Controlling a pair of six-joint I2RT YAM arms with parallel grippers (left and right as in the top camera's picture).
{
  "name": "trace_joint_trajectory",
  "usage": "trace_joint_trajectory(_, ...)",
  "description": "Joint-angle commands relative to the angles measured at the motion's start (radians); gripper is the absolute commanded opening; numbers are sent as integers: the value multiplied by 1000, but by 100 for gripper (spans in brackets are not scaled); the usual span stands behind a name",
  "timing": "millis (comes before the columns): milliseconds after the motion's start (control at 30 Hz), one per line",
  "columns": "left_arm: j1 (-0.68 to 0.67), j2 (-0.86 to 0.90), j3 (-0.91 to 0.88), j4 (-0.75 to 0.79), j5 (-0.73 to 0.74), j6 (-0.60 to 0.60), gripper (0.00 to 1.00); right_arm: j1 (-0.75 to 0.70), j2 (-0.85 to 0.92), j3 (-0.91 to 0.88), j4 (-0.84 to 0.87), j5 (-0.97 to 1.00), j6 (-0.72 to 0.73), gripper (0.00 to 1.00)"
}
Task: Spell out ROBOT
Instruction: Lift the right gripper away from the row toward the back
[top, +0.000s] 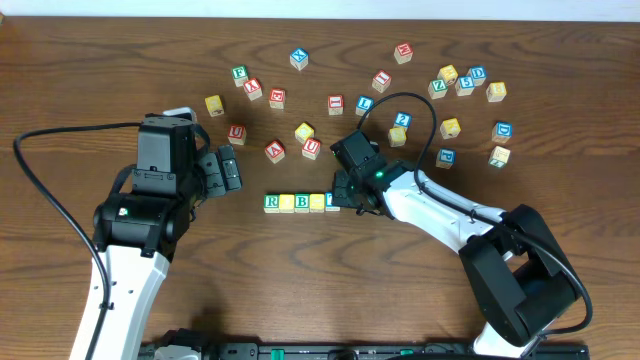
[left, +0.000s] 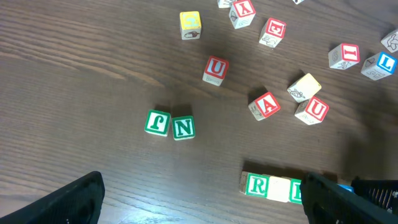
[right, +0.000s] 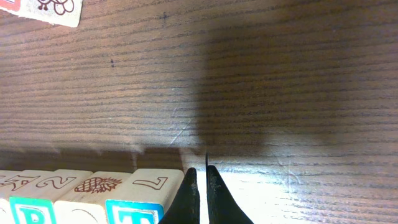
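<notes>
The right gripper (right: 199, 172) is pinched together on nothing, its tips down at the table (right: 292, 74) just beside the outer face of the T cube (right: 140, 198); whether they touch it I cannot tell. I judge the step to be squaring up the last letter. The good way is a slow, low nudge toward 9 o'clock on the overhead view, square to that face so the cube slides without twisting, stopping once it meets its neighbour. A harder push would likely shunt the whole row (top: 300, 203). Then lift straight up. The row lies mid-table, running 9 to 3 o'clock: green R cube (top: 271, 203), first yellow cube (top: 286, 203), green B cube (top: 302, 203), second yellow cube (top: 317, 202), then the blue T half under the arm. The yellow faces are too small to read. The cubes are pale wood with outline marks on their side faces. Loose cubes (top: 381, 80) lie toward 12 o'clock, apart from the row. The left gripper (left: 203, 179), toward 10 o'clock from the row, hangs spread wide and empty.
</notes>
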Motion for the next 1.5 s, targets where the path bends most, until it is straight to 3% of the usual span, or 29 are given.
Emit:
trace_joint_trajectory(0,6,0,19,0,-2,10,98,10,6,9,0,-18,4,1)
trace_joint_trajectory(1033,6,0,19,0,-2,10,98,51,6,9,-2,24,23,1)
trace_joint_trajectory(1267,6,0,19,0,-2,10,98,-19,-24,47,-159,200,-8,1)
trace_joint_trajectory(1467,6,0,19,0,-2,10,98,-90,-226,145,-293,306,-160,1)
